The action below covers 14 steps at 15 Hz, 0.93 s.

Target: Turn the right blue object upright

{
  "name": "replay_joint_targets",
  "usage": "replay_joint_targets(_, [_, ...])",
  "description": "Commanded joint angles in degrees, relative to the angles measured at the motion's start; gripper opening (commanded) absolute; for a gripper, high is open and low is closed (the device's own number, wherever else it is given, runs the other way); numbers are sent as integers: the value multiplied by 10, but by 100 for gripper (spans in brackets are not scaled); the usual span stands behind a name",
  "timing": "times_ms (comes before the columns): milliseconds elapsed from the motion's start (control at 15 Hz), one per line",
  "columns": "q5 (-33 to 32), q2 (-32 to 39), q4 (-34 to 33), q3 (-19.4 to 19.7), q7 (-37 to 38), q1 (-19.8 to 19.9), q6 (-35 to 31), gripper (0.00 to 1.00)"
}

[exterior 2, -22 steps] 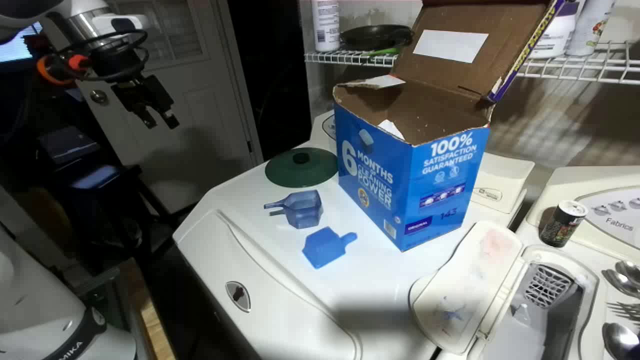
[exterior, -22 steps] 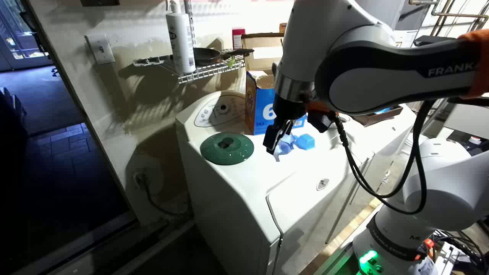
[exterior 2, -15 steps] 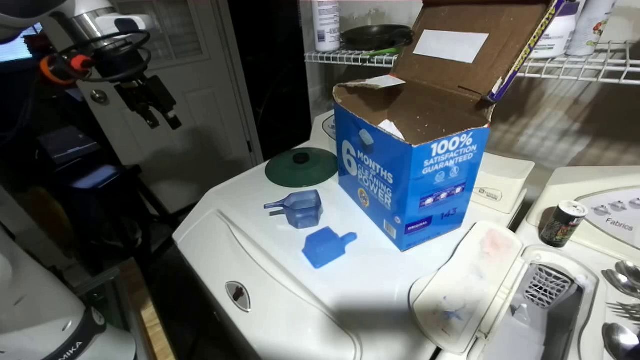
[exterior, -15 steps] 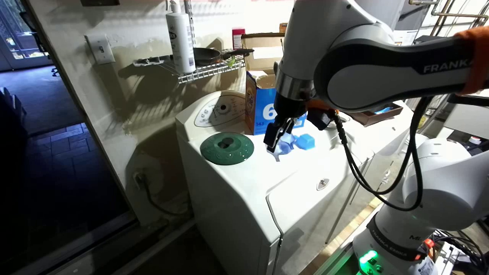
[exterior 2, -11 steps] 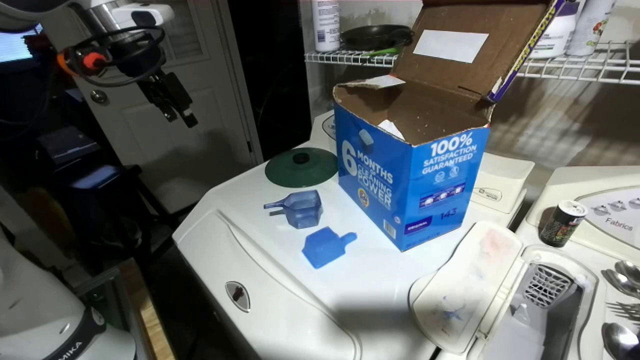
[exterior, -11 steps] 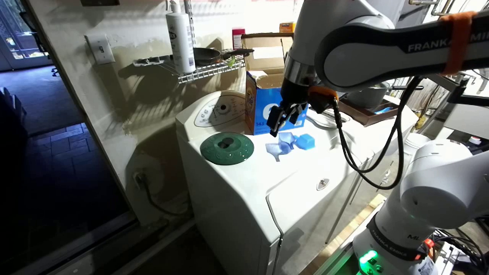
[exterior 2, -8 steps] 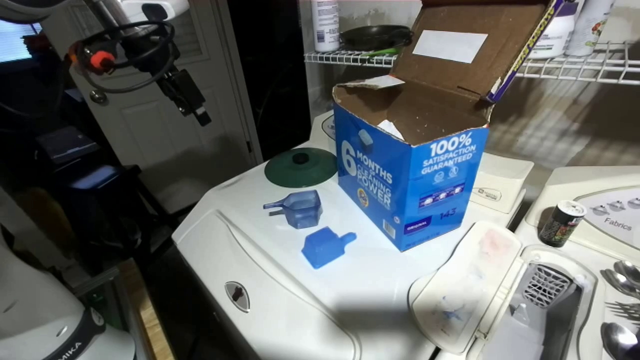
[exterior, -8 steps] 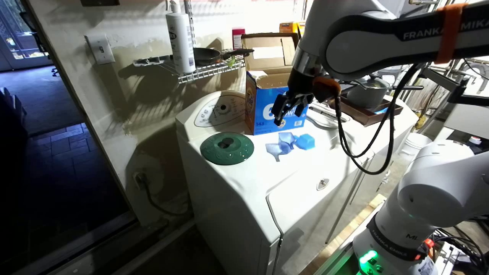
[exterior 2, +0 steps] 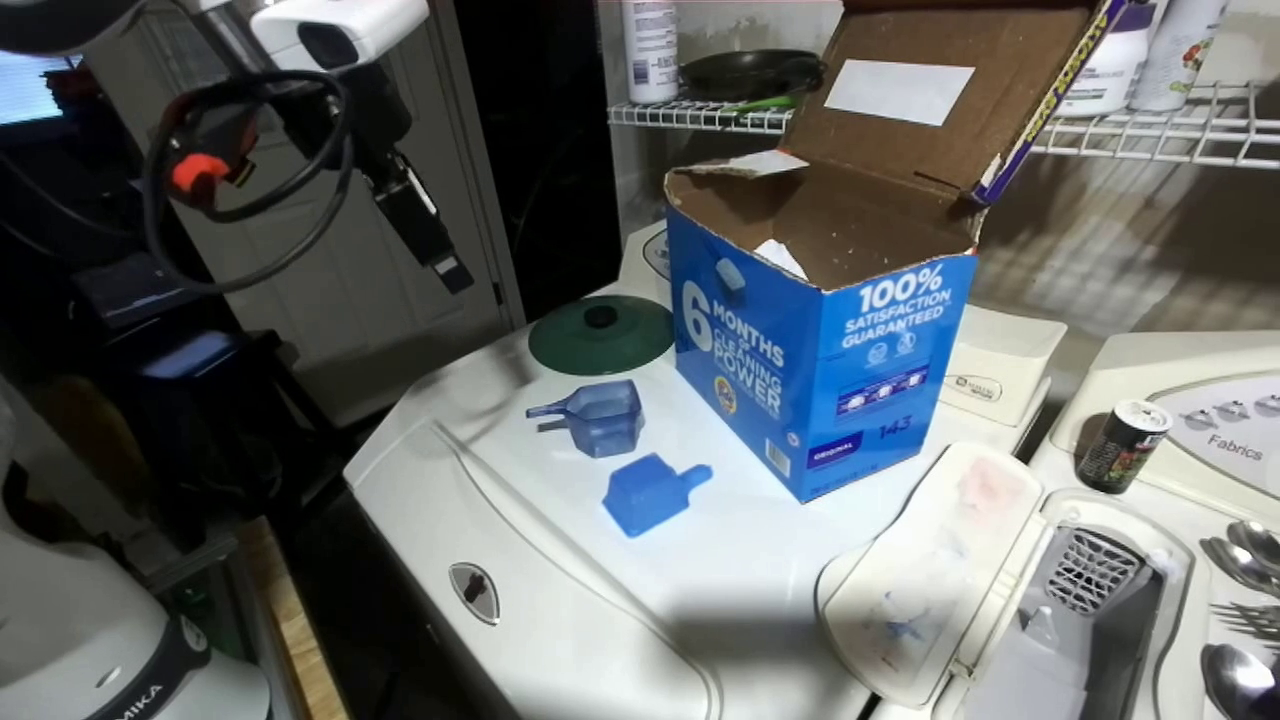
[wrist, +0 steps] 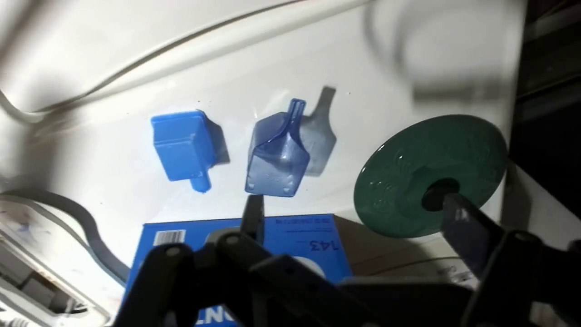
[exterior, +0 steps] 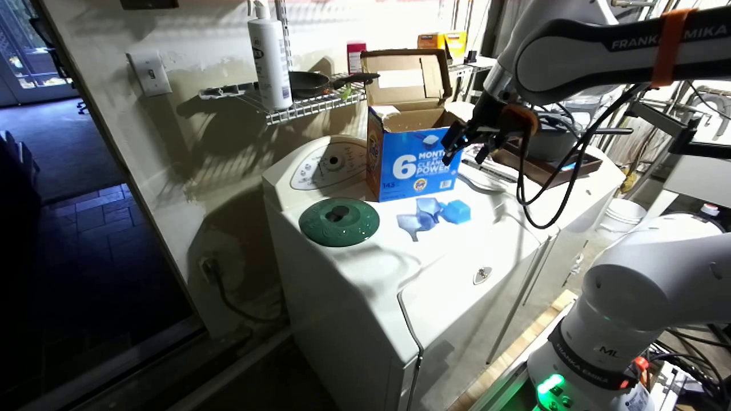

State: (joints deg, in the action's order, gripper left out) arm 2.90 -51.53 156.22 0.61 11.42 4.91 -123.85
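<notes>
The right blue object is an opaque bright-blue scoop (exterior: 457,212) on the white machine top, also in an exterior view (exterior 2: 648,494). Its closed faces show and its handle sits low, so it looks mouth-down. In the wrist view this scoop (wrist: 179,144) is left of the translucent blue scoop (wrist: 278,159), which also shows in both exterior views (exterior: 427,213) (exterior 2: 606,418). My gripper (exterior: 464,158) is open and empty, in the air above the machine top, in front of the large box. In the wrist view its fingers (wrist: 354,202) are wide apart, both scoops beyond them.
The large blue box (exterior 2: 750,370) stands open behind the scoops. A dark-green round lid (exterior: 339,222) lies beside the translucent scoop. A wire shelf (exterior: 320,105) holds a pan and a bottle. A cream dispenser (exterior 2: 940,580), a dark can (exterior 2: 1125,447) and spoons stand farther along.
My gripper has moved rightward in both exterior views, rising in the view with the arm at right, and its wrist has turned. More of the box front shows. Both scoops have stayed put.
</notes>
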Motion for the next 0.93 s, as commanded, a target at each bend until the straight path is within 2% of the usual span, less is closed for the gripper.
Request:
replay_joint_targets(0, [3, -1, 0, 2, -9, 13, 0, 100])
replay_joint_targets(267, [2, 0, 0, -4, -9, 9, 0, 100])
replay_joint_targets(333, [6, 14, -10, 5, -5, 16, 1, 100])
replay_joint_targets(600, [15, 82, -50, 70, -18, 48, 18, 100])
replay_joint_targets(867, [41, 186, -117, 137, -68, 39, 45, 100])
